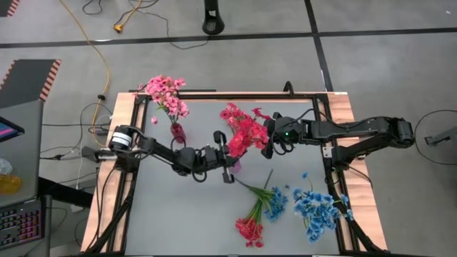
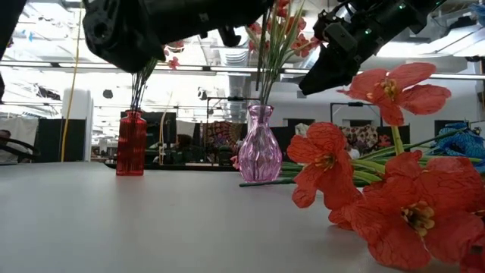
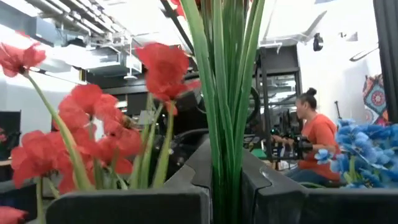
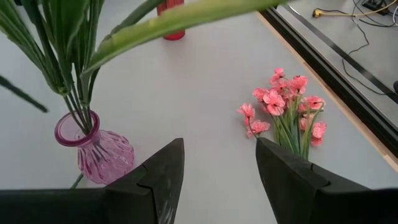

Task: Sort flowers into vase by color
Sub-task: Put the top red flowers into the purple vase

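Observation:
My left gripper [image 1: 230, 158] reaches in from the table's left and is shut on the green stems [image 3: 225, 112] of a red flower bunch [image 1: 244, 133]. The bunch stands in the pink glass vase [image 2: 260, 145] at mid-table. My right gripper [image 4: 217, 180] is open and empty. It hangs above the table just right of the red blossoms [image 1: 268, 140] and looks down on the pink vase [image 4: 94, 149]. A red vase [image 1: 177, 132] at the far left holds pink flowers [image 1: 164, 91]. A red sprig [image 1: 250, 228] and blue sprigs [image 1: 314, 210] lie on the near right of the table. My left gripper pinches the bundle of green stems [image 3: 217, 163] between its two fingers [image 3: 137, 205], above the vase's mouth and below the blossoms. The fingers come level from the table's left and lie across the stems. The stems stand upright, their lower ends in the pink vase.
A second, smaller blue sprig [image 1: 275, 203] lies beside the red sprig's stems. A black frame [image 1: 325, 107] runs along the table's edges. A person in an orange shirt [image 3: 317, 140] is in the room beyond. Bare tabletop lies at the near left [image 1: 178, 214].

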Available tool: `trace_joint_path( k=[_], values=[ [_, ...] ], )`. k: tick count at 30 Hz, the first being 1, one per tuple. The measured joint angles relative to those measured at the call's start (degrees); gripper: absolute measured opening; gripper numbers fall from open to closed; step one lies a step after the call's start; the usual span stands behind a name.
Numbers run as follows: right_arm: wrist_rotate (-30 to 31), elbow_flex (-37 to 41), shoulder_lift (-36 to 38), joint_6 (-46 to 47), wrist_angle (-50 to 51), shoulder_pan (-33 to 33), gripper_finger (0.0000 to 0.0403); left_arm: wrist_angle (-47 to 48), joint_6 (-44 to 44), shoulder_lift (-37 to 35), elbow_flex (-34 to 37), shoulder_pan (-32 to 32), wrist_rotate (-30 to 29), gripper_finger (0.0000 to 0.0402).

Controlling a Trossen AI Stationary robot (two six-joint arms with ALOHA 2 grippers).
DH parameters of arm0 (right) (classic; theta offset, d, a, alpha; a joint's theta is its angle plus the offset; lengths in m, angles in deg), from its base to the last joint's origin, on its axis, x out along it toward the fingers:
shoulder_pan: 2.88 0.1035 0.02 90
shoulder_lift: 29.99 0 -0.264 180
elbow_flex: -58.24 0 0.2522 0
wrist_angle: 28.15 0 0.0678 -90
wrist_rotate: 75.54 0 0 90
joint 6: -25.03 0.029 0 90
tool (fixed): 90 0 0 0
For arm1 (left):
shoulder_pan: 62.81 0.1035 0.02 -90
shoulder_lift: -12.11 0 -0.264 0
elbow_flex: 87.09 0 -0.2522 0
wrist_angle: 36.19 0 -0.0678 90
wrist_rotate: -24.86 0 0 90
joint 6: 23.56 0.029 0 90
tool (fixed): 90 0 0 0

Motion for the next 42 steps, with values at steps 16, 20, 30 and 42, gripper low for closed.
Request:
trace_joint_path(
  k=[16, 20, 30, 42],
  values=[
    [0.0, 0.0, 0.0, 0.0, 0.0, 0.0, 0.0226, 8.2, -1.0, 0.0, 0.0, 1.7, 2.5, 0.0011],
    [0.0, 0.0, 0.0, 0.0, 0.0, 0.0, 0.0226, 10.3, -1.8, 0.0, 0.0, 1.8, 2.5, 0.0011],
    [0.0, 0.0, 0.0, 0.0, -0.2, 0.0, 0.0226, 13.9, -3.2, -0.1, 0.0, 1.8, 0.9, 0.0011],
    [0.0, 0.0, 0.0, 0.0, -0.3, 0.0, 0.0226, 15.0, -3.3, -0.1, 0.0, 1.8, 1.0, 0.0025]
  ],
)
